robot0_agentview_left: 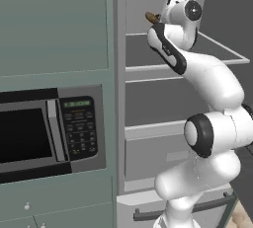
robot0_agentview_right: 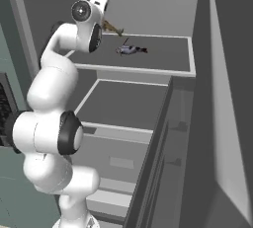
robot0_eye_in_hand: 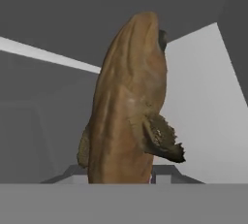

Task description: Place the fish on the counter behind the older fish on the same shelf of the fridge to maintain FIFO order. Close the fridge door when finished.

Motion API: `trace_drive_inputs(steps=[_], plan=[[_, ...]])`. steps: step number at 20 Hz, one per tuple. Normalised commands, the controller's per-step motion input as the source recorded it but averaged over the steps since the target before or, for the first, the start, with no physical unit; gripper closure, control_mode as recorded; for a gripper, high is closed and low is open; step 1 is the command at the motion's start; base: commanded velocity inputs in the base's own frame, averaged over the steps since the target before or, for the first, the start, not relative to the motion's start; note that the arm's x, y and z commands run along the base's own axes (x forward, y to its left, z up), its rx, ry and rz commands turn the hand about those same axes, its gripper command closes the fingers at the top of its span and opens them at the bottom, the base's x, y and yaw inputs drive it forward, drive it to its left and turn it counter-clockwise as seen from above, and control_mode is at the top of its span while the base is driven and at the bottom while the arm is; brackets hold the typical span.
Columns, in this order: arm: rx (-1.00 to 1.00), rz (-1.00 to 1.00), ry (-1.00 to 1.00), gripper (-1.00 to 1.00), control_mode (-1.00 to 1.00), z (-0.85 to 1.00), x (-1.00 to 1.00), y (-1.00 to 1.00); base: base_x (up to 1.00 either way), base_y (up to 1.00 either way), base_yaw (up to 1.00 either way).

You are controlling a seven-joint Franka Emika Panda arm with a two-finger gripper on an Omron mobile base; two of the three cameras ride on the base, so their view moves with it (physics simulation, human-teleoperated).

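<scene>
The tool (robot0_agentview_right: 106, 20) is closed on the slender brown mottled fish (robot0_eye_in_hand: 127, 106) above the fridge's upper dark-grey shelf (robot0_agentview_right: 163, 54), so it should probably carry it deeper, past the small grey older fish (robot0_agentview_right: 129, 50) lying below it, before releasing.

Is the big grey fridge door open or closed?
Open. The tall grey fridge door is swung aside, so the upper dark-grey shelf shows.

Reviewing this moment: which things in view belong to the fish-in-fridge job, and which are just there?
Job:
brown fish in the gripper
older fish lying on the upper shelf
fridge
fridge door, open

Just there:
microwave
cabinet door above it
lower shelf
</scene>
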Motion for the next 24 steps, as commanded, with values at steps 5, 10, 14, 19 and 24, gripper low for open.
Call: trace_drive_inputs(steps=[5, 10, 14, 19, 24], plan=[[-0.17, 0.07, 0.08, 1.00, -1.00, 0.00, 0.72, 0.05, 0.00, 0.00, 0.00], [-0.14, 0.09, 0.08, 1.00, -1.00, -0.01, 0.71, 0.00, 0.00, 0.00, 0.00], [-0.14, 0.10, 0.10, 1.00, -1.00, -0.18, 0.71, 0.00, 0.00, 0.00, 0.00], [-0.17, 0.06, 0.01, 1.00, -1.00, -0.51, 0.12, 0.07, 0.00, 0.00, 0.00], [-0.21, 0.00, 0.00, 1.00, -1.00, -0.53, 0.18, 0.25, 0.00, 0.00, 0.00]])
